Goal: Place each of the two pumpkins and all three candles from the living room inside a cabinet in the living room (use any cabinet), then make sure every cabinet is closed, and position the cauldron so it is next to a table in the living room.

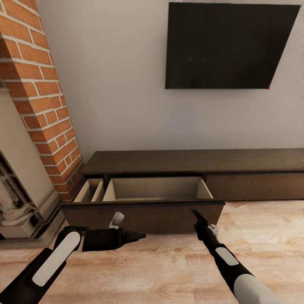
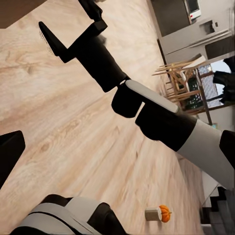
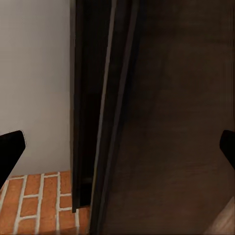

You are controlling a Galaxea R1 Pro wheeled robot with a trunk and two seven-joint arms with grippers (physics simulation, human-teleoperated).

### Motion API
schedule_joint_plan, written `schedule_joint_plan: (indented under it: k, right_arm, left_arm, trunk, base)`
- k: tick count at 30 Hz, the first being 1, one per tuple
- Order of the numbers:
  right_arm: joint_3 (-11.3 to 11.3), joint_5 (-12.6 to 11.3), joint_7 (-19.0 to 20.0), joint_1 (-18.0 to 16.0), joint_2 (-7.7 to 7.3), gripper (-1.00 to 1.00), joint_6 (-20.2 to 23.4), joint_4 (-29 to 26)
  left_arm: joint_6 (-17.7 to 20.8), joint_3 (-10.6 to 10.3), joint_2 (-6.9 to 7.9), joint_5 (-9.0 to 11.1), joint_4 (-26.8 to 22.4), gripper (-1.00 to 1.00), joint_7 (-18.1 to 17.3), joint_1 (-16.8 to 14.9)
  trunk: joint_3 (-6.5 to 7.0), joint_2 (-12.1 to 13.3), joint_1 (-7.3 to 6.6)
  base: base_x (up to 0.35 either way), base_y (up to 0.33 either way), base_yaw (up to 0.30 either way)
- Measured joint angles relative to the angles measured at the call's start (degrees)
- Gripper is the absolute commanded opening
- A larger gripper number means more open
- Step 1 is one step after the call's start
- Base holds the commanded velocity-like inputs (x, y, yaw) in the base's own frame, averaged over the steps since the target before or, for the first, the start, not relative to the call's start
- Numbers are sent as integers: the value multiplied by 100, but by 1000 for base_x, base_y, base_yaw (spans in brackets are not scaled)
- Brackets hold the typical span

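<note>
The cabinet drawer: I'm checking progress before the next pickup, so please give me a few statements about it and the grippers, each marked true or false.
1. The cabinet has a drawer pulled open. True.
2. A pumpkin lies in the open drawer. False: its visible pale interior holds nothing.
3. The right gripper is at the drawer's front panel. True.
4. The left gripper holds a candle. False: its fingers grip nothing.
5. A pumpkin sits on the floor in the left wrist view. True.

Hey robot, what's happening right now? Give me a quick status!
Both hands empty: left hand unclear, right hand open at the drawer front. Cabinet drawer open, looks empty. One pumpkin on floor behind.
</note>
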Motion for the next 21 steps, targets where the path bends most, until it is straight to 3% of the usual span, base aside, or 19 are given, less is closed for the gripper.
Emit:
schedule_joint_plan:
  k: [8,21]
  right_arm:
    - [-8,-56,58,207,-260,100,697,10]
    - [-11,-51,66,244,-293,100,755,200]
  left_arm:
    - [0,-26,3,125,2,100,0,0]
    - [0,-32,2,132,11,100,0,0]
  trunk:
    - [177,11,-21]
    - [415,493,-286]
  base:
    - [-4,0,0]
    - [0,0,0]
